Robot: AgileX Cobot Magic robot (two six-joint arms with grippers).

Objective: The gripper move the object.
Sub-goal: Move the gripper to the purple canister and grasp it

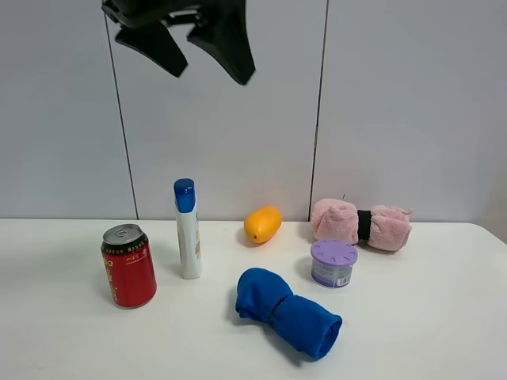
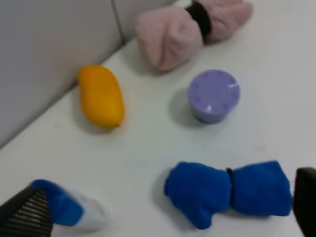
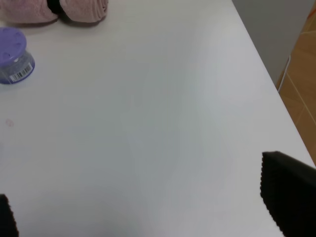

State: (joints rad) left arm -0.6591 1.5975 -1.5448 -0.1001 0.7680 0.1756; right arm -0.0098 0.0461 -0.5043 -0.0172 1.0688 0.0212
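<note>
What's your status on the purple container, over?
Left gripper open, high above table; right gripper open, empty. Container upright, untouched. Blue cloth in front, pink cloth behind, neither touching it.

this reads as a robot lab bench, not a home. a bare white table [image 1: 444, 332] stands with its far edge against plain grey wall panels [image 1: 396, 103] split by thin dark seams. unrelated household things sit spread out like test samples: a red soda can [image 1: 128, 266] near the left edge, a blue-capped bottle [image 1: 188, 229], an orange toy fruit [image 1: 262, 224] and a rolled pink cloth [image 1: 360, 225] by the far edge, a lavender container [image 1: 333, 263], a rolled blue cloth [image 1: 289, 312] toward the near edge. a black left gripper [image 1: 210, 73] hangs overhead. past the right edge, tan wood-look flooring [image 3: 302, 84] shows.
</note>
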